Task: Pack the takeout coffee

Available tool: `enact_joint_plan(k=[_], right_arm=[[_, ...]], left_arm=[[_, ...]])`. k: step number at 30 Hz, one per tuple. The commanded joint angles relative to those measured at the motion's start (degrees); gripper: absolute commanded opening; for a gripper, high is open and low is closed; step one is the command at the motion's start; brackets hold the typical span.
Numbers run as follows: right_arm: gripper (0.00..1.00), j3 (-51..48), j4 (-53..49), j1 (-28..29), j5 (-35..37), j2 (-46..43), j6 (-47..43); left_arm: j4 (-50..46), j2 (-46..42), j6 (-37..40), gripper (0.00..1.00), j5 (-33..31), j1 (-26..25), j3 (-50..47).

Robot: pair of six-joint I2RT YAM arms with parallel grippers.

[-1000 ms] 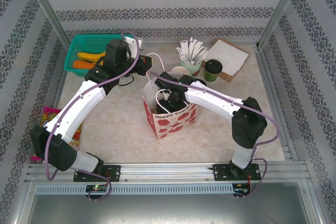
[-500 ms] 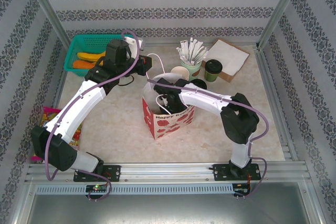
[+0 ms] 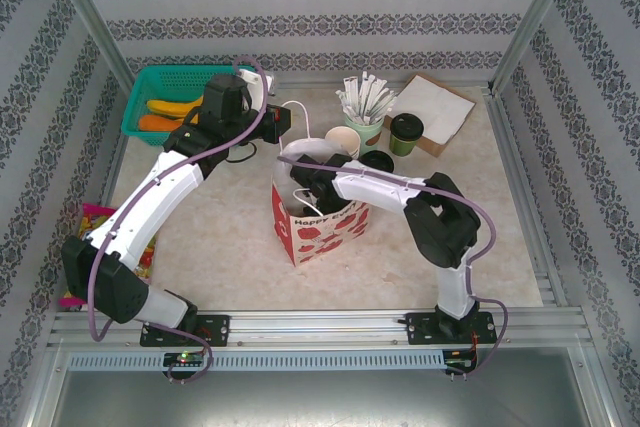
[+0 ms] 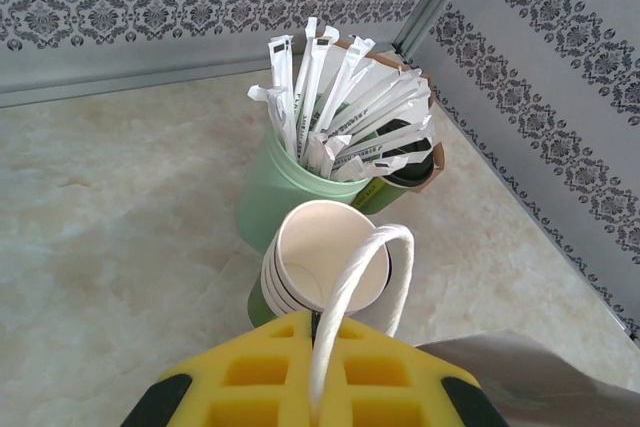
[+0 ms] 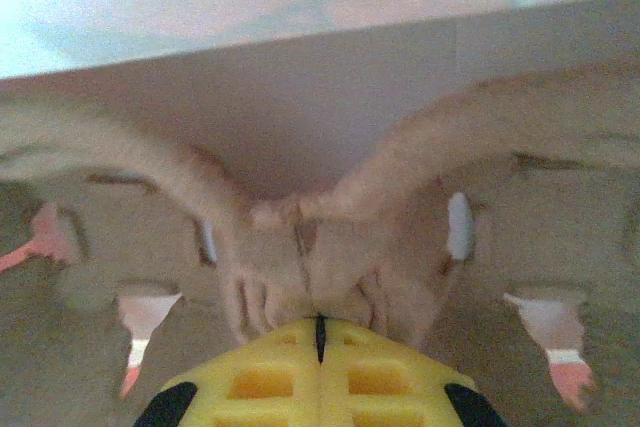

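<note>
on the pale bench [image 3: 220, 237] both arms bend toward the middle. the right arm [image 3: 400, 187] has folded its elbow closer to its base than one second ago, and its wrist has gone down deeper into the paper bag [image 3: 320, 237]. the left arm [image 3: 160, 187] keeps its place behind the bag.

the takeout coffee [image 3: 406, 133], a green cup with a black lid, stands upright at the back right of the bench, near the cup of wrapped sticks [image 4: 285, 187] and apart from the bag. it is not yet packed. another dark lid [image 3: 377, 159] shows just beside the bag's right side; i judge it is a second coffee, also outside. if any cup is inside the bag, i cannot tell.

the left claw [image 4: 318, 332] is clenched on the bag's white cord handle [image 4: 350, 282] and holds it up. the right claw [image 5: 320, 325], open a second ago, is now clenched with its fingers meeting, close to the inner wall where the other cord is fixed. i judge that it carries nothing, so it must come out and fetch the coffee.
</note>
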Motion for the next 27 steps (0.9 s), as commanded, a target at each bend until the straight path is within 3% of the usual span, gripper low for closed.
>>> enact_joint_plan(k=[1, 7, 17, 27], right_arm=[[0.00, -0.9, 0.0, 0.2, 2.2, 3.8, 1.2], [0.16, 3.0, -1.3, 0.0, 2.0, -1.5, 0.5], [0.32, 5.7, 0.0, -0.5, -1.0, -10.6, -0.4], [0.44, 0.6, 7.2, -2.7, -7.7, -19.2, -1.9]], left_arm=[[-0.2, 0.6, 1.1, 0.00, 1.8, 0.4, 1.7], [-0.3, 0.9, 1.8, 0.00, 2.4, 0.4, 1.8], [-0.9, 0.5, 3.0, 0.00, 1.9, 0.4, 1.4], [-1.1, 0.0, 3.8, 0.00, 0.2, 0.3, 0.9]])
